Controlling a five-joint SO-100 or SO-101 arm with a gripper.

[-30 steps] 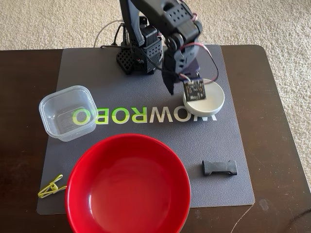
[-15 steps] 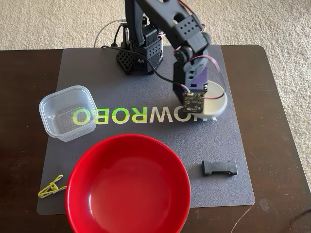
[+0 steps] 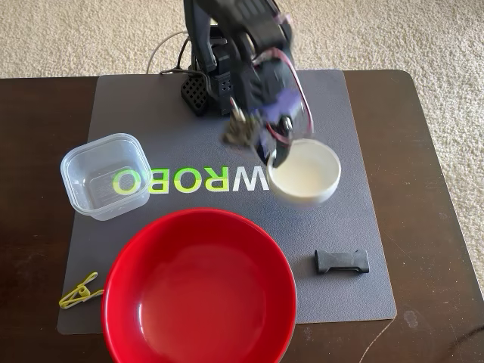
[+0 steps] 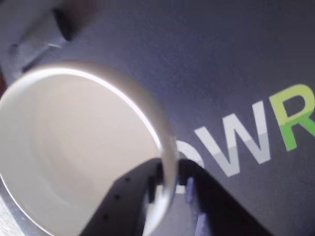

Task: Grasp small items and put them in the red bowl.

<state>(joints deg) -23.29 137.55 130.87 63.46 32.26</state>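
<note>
Pinching the small white bowl [image 4: 74, 162] rim, the fingers [image 4: 125, 206] hover over a mat [image 3: 355, 249] lettered "WOWROBO"

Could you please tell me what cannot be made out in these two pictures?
- Gripper in the fixed view: motion blur smears the fingers.
- White bowl in the wrist view: cut off by the left and bottom edges; whether it is lifted off the mat cannot be told.
- Red bowl in the fixed view: its near rim is cut by the bottom edge.
- Clothespin: too small for detail.
</note>
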